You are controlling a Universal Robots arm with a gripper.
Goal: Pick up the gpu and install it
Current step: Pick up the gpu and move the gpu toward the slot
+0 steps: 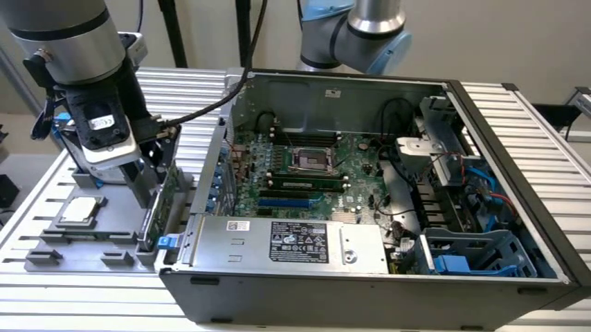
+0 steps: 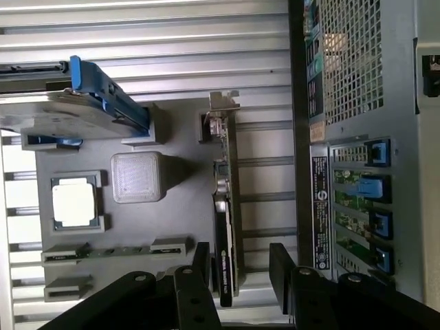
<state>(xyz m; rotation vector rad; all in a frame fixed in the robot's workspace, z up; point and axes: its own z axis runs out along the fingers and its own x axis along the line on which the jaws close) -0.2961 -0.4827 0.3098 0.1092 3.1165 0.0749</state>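
End effector [image 2: 240, 273] is down over the gray tray [image 2: 180, 213], fingers [image 2: 280, 271] spread apart and straddling the gpu [image 2: 225, 220]. The card stands on its edge in a tray slot, silver bracket at the end away from the fingers. One finger sits just beside the card, the other shows a gap. The open computer case [image 1: 369, 173] lies right beside the tray on the ribbed tabletop [image 2: 172, 41].

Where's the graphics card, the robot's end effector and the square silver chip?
graphics card [image 2: 225, 206], wrist view, on its thin edge.
end effector [image 2: 240, 251], wrist view, midway between its fingertips.
square chip [image 2: 73, 201], wrist view, on its silver top.
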